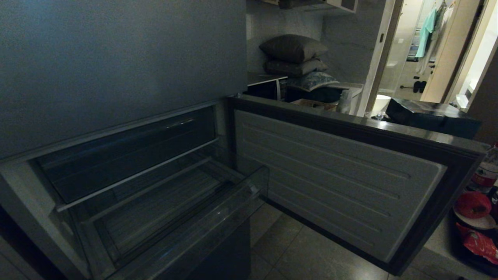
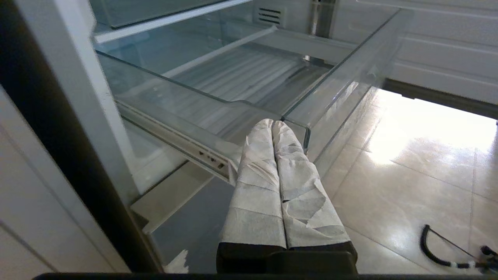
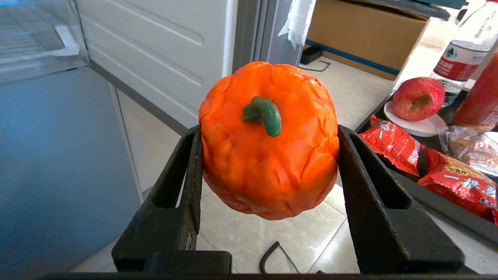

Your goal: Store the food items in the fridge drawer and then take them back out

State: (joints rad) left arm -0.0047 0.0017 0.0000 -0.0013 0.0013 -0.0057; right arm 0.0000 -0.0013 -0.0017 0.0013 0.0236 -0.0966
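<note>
Far left in the head view is the grey-blue fridge, really dim, so most detail inside is hard to read. Its middle section stands open with the fridge drawer pulled out; you can just make out the ribbed floor and clear front lip, and it looks bare as far as I can tell. Neither arm shows in that view at all.

The left wrist view is way brighter: the left gripper has its two tape-wrapped fingers pressed together with nothing between them, sitting right at the drawer's near corner. Can't tell if the tips actually touch the plastic.

Next over is the open fridge door, its white inner panel facing the camera and blocking the floor behind it.

The right gripper is clamped on an orange pumpkin with a green stem, held above the tiled floor, outside the drawer.

Far right, a tray is cut off by the frame edge: a red apple on a small white plate, red snack packets, and a water bottle only partly visible.
</note>
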